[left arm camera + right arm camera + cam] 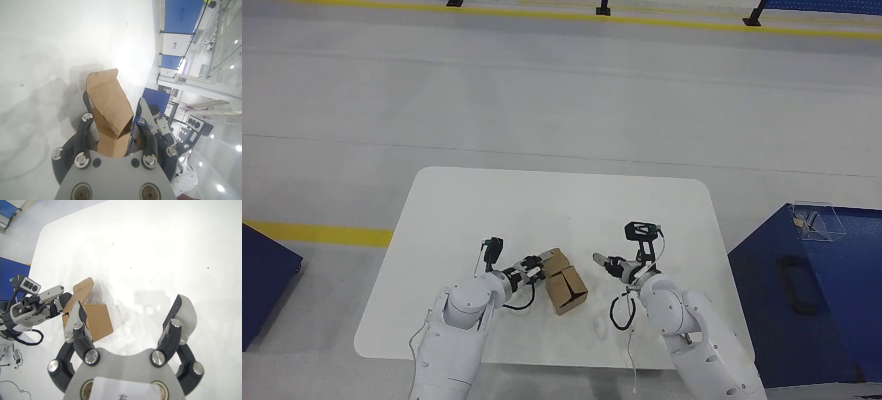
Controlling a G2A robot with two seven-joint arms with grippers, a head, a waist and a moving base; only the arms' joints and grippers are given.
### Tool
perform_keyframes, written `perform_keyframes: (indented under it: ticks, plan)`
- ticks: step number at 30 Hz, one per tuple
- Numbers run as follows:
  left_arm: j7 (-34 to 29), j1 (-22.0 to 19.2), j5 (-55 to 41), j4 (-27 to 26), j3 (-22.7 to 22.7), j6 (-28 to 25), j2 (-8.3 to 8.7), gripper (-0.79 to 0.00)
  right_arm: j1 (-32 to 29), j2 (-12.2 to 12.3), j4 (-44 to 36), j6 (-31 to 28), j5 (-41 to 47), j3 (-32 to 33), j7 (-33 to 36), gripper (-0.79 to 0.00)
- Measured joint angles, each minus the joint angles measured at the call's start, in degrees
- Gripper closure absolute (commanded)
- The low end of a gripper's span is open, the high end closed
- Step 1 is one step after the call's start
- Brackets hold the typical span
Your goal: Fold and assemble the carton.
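Note:
A small brown carton (567, 288) lies on the white table (542, 200) near its front edge, with one end flap (83, 289) standing open. My left gripper (534, 264) meets it from the left. In the left wrist view the carton (109, 98) fills the gap between the two fingers (86, 102), but the left gripper (113, 103) is open around that open end. The right wrist view shows the left gripper (63, 295) at the flap of the carton (98, 319). My right gripper (130, 300) hovers open just right of the carton, holding nothing, seen from above as the right gripper (607, 265).
A blue cabinet (822, 290) with a clear stand (812, 220) on it sits off the table's right edge, and another blue cabinet (262, 270) off the left. The far half of the table (151, 256) is bare white surface.

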Motion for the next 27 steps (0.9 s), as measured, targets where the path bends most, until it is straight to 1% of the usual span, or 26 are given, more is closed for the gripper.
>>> perform_keyframes:
  ticks: [6,8,13,15,16,17,18,23,25,27]
  plan:
    - [-0.2,-1.4,-1.6,2.9,-0.1,0.8,0.52,-0.376,0.0,0.0,0.0,0.0,0.0,0.0,0.0,-0.785]
    - [-0.3,-1.8,-2.2,3.6,0.0,1.0,0.70,-0.283,0.0,0.0,0.0,0.0,0.0,0.0,0.0,-0.785]
    - [-1.2,-3.1,-3.7,5.7,0.2,0.6,1.09,-0.219,0.0,0.0,0.0,0.0,0.0,0.0,0.0,-0.785]
    - [-2.0,-3.7,-5.0,6.8,0.2,-0.1,1.24,-0.154,0.0,0.0,0.0,0.0,0.0,0.0,0.0,-0.785]
    - [-2.3,-4.0,-5.6,7.2,0.2,-0.3,1.32,-0.135,0.0,0.0,0.0,0.0,0.0,0.0,0.0,-0.785]
    - [-2.6,-4.4,-6.0,7.9,0.1,-0.5,1.46,-0.099,0.0,0.0,0.0,0.0,0.0,0.0,0.0,-0.785]
    - [-2.7,-4.7,-6.2,8.4,0.0,-0.7,1.56,0.000,0.0,0.0,0.0,0.0,0.0,0.0,0.0,-0.785]
    - [-3.8,-5.7,-8.6,10.3,-0.1,-2.4,2.01,0.000,0.0,0.0,0.0,0.0,0.0,0.0,0.0,-0.785]
    - [-4.3,-5.4,-9.8,9.8,-0.1,-3.5,2.14,0.000,0.0,0.0,0.0,0.0,0.0,0.0,0.0,-0.785]
    - [-4.5,-4.1,-11.9,8.0,-0.2,-5.4,2.23,0.000,0.0,0.0,0.0,0.0,0.0,0.0,0.0,-0.785]
